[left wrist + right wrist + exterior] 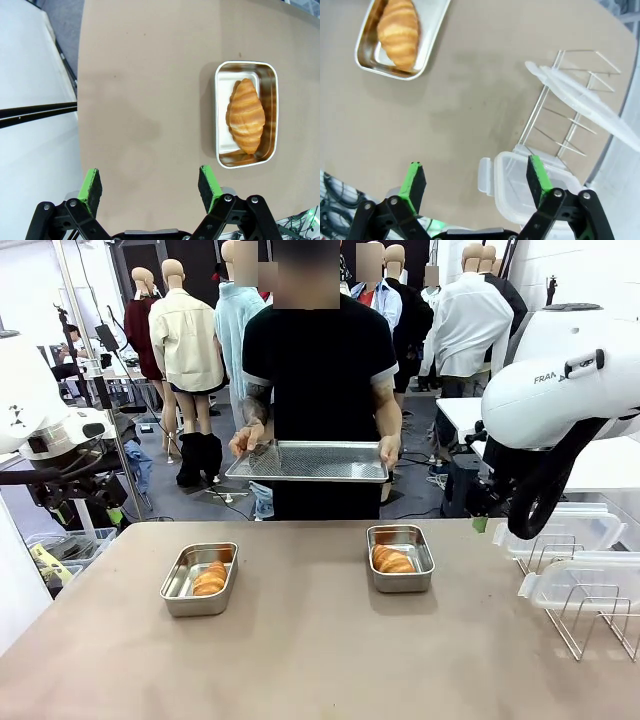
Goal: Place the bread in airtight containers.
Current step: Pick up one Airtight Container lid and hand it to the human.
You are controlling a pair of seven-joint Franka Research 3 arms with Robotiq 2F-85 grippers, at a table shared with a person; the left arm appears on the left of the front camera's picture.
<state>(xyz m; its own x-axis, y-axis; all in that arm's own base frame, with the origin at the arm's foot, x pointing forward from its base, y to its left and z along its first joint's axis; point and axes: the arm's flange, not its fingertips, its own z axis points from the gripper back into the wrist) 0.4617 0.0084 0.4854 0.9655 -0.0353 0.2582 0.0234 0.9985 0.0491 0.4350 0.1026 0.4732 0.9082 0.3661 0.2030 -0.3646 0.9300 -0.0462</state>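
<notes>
Left gripper (149, 174) with jaws spread wide and empty over the worktop (140, 75), right gripper (475, 164) likewise, one croissant (210, 578) laid in the left pan (178, 585), another croissant (392, 560) in the right pan (400, 536), both uncovered

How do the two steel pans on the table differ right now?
The left pan sits nearer the robot's edge of the table, while the right pan sits farther across. In the left pan, the left croissant lies along the pan's right side, with bare steel to its left. In the right pan, the right croissant lies toward the left side, with bare steel to its right. Both are small rounded-corner steel pans, each holding one croissant, unlidded.
</notes>
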